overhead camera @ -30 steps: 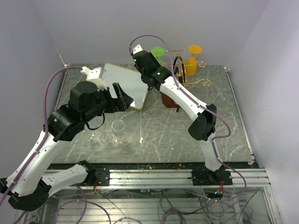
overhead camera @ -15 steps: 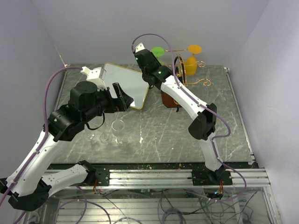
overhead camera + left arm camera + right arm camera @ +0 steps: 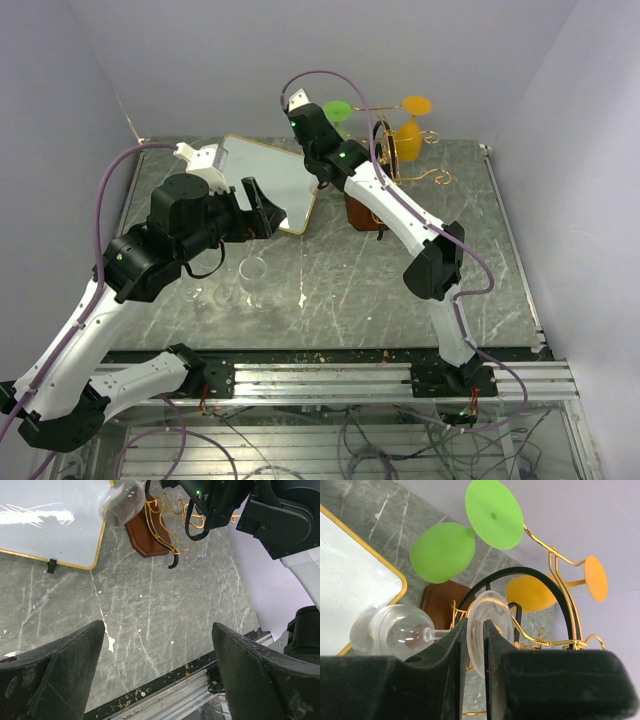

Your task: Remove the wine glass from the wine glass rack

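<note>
My right gripper (image 3: 485, 636) is shut on the round foot of a clear wine glass (image 3: 491, 630). The glass lies sideways, its bowl (image 3: 390, 628) pointing left, beside the gold wire wine glass rack (image 3: 565, 595) and its black loop (image 3: 520, 572). A green glass (image 3: 443, 550) and an orange glass (image 3: 535, 593) hang on the rack. In the top view the right gripper (image 3: 325, 182) is at the rack's left side, by the brown wooden base (image 3: 362, 213). The left wrist view shows the held glass (image 3: 123, 505) and the rack (image 3: 167, 522). My left gripper (image 3: 157, 670) is open and empty.
A gold-framed white panel (image 3: 265, 180) lies flat at the back left, under the left gripper (image 3: 258, 208). A clear glass (image 3: 253, 280) stands on the grey marbled table (image 3: 340, 290) in front of it. The table's metal front rail (image 3: 200, 680) is at the bottom of the left wrist view.
My right wrist has shifted slightly up and to the right with the clear glass in its jaws. The left arm has not moved.
</note>
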`<act>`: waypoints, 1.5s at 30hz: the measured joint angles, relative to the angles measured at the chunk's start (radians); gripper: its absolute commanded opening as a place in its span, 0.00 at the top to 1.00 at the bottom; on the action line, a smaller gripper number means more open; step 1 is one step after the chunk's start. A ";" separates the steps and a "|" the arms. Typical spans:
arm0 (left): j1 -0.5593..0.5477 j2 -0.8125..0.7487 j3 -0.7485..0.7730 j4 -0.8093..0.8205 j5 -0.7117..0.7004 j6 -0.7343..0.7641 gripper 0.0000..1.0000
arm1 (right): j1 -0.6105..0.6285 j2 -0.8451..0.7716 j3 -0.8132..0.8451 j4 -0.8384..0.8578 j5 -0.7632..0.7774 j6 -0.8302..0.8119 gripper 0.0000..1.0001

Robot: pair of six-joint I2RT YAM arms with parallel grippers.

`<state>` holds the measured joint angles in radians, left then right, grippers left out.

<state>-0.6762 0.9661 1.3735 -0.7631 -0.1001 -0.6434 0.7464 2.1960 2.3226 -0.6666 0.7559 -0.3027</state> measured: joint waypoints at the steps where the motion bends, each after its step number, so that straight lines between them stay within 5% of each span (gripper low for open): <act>1: 0.000 0.001 0.000 0.000 0.000 0.000 0.02 | 0.000 0.000 0.000 0.004 0.000 -0.002 0.90; 8: 0.000 0.003 0.000 0.000 0.001 0.000 0.02 | 0.000 0.000 0.000 0.012 0.002 -0.015 1.00; 45: 0.000 0.019 0.000 0.004 0.019 0.000 0.02 | -0.010 -0.013 -0.034 0.100 0.040 -0.162 1.00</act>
<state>-0.6762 0.9855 1.3735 -0.7593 -0.0807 -0.6437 0.7364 2.1830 2.2883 -0.5663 0.7956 -0.4648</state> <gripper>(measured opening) 0.984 0.063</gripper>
